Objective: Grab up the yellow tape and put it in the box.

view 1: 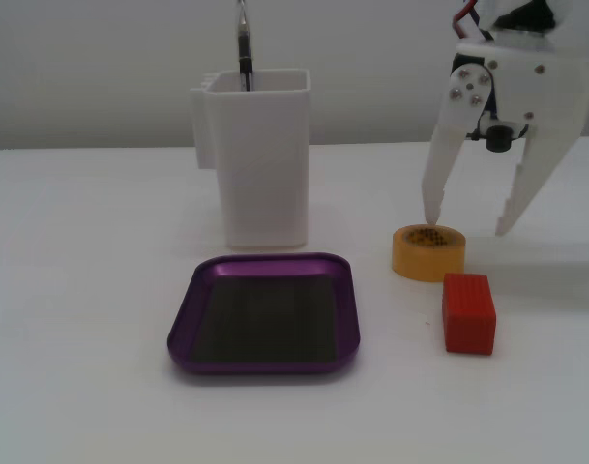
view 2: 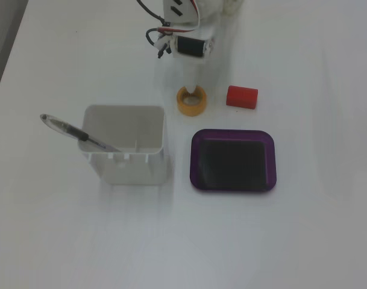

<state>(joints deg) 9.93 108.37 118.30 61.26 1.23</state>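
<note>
The gripper (view 1: 468,224) hangs with its fingers (view 1: 435,208) spread wide and holding nothing, over the yellow tape (view 1: 428,252), which lies on the worktop (view 1: 81,290) beside the box (view 1: 265,313).

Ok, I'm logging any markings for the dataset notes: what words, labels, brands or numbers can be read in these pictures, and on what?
None can be read in either fixed view.
yellow tape: no print seen.
red block: plain.
purple box: plain.
white container: plain.
pen: any print is too small to tell.
gripper: only screws and wires, no label.
</note>
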